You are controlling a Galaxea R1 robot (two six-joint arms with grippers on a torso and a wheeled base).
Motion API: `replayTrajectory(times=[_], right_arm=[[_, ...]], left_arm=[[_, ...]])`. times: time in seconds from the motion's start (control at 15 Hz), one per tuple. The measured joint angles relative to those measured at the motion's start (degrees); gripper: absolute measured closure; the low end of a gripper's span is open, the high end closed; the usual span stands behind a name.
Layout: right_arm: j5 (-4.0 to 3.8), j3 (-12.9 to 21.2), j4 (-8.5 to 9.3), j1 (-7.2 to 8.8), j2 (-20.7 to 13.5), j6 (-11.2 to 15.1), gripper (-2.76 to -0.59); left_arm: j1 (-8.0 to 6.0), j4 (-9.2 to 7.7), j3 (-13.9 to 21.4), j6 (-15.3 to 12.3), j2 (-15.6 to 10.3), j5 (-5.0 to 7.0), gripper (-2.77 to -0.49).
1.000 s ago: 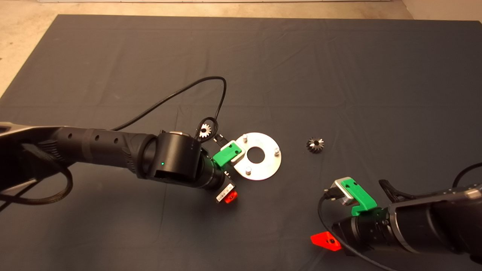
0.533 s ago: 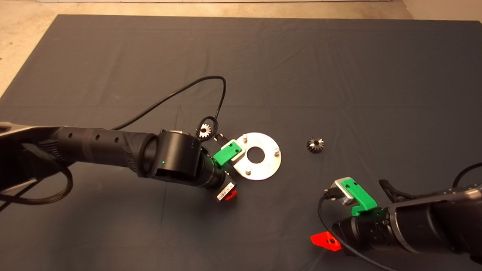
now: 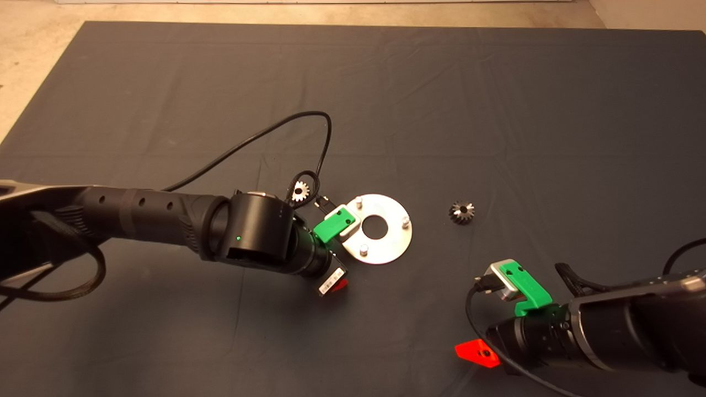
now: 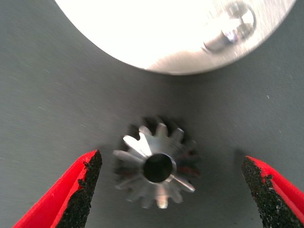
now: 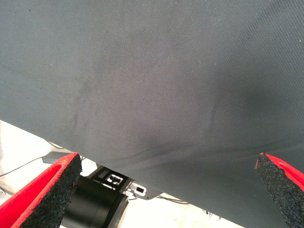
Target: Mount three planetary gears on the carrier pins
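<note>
Three gears: small silvery toothed wheels, each with a dark centre hole, all lying flat on the mat and none on a pin.
Gear under left tool [image 4: 156,167]: bright, with slanted teeth; it sits between the two red fingers [image 4: 76,190], touching neither, just beside the plate's rim.
Second gear [image 3: 300,191]: inside a loop of the black cable [image 3: 287,129], near the plate's left side.
Third gear [image 3: 462,211]: darker, alone on the mat right of the plate, well apart from it.
Plate [image 3: 394,242]: flat, round, shiny silver, large centre hole.
Carrier pins [image 3: 358,200]: three short upright studs, all bare.
Left tool [image 4: 173,190]: part open, fingers closing around the gear.
Right tool [image 5: 166,185]: released, parked at the table's lower right over bare mat [image 3: 496,110].
</note>
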Motion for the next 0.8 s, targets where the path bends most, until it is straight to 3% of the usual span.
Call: replayTrajectory(times=[0.2, 0.47, 0.8], right_arm=[[0.0, 0.0, 0.0, 0.0, -0.02, -0.01, -2.75], [0.0, 0.0, 0.0, 0.02, -0.55, -0.24, -2.75], [0.0, 0.0, 0.0, 0.02, -1.72, -0.69, -2.75]], left_arm=[[0.29, 0.03, 0.0, 0.11, -0.01, -0.72, -2.01], [1.28, 0.47, -0.02, 0.29, -0.01, -0.67, -1.88], [1.27, 0.58, -0.12, 1.29, -0.01, -0.61, -1.65]])
